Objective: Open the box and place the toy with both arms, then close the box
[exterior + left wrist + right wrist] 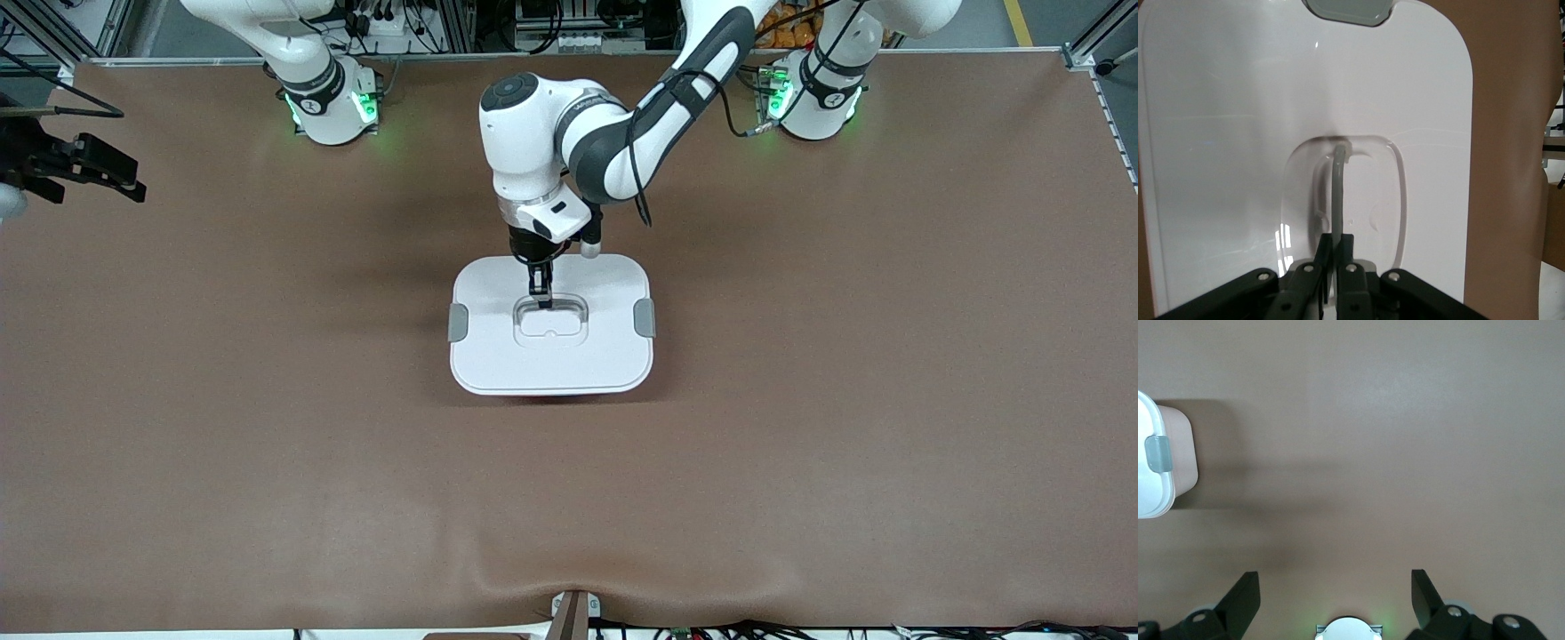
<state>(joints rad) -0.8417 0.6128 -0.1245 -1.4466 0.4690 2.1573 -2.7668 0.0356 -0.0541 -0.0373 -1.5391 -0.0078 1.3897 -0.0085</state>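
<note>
The box (551,356) sits about mid-table, its white lid (498,347) still seated and a grey clip (457,322) showing at each short end; the toy is not visible in any view, so whether it is inside or elsewhere cannot be told. The left gripper (542,300) reaches straight down into the lid's recessed centre, and in the left wrist view its fingers (1318,263) are pinched tight on the thin grey handle (1337,193), which stands up out of the recess. The lid looks like light, stiff, glossy plastic, so it is probably slippery anywhere but that handle, which seems the one sensible place to take hold; being a slim bail held at a single point, it may let the lid swing or tilt once it is free. The tub below is likely light too and could ride up with the lid if the clips grip, so a second hold on the tub wall may be needed. The right gripper (84,169) waits over the table well away from the box, toward the right arm's end, jaws spread wide and holding nothing. Bare brown tablecloth (800,444) surrounds the box on every side, leaving ample room to set a lid down beside it; the table edge is well apart from the box.
</note>
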